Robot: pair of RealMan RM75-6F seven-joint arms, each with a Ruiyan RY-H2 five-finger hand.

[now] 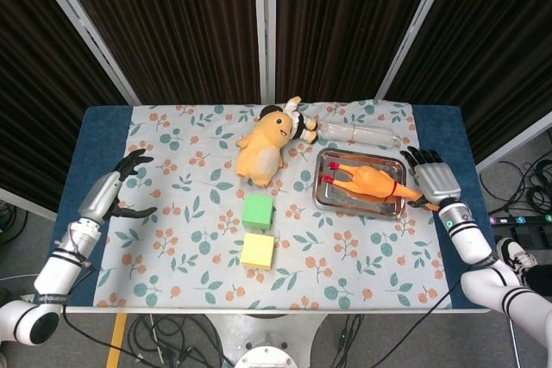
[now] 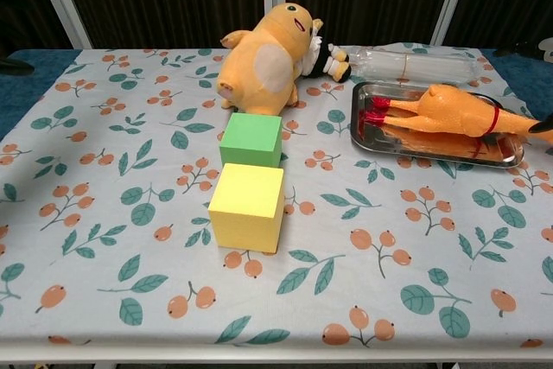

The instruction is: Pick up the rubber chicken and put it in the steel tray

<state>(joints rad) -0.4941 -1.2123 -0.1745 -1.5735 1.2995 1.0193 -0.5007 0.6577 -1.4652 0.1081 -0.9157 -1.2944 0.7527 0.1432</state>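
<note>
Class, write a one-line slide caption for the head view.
Rubber chicken lying in the steel tray, right hand open beside it, left hand open at the table's left side.

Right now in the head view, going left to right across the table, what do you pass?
Left hand → yellow block → steel tray holding the rubber chicken → right hand. The green block, plush toy and plastic bottle overlap these in left-right position, so I leave them out.
</note>
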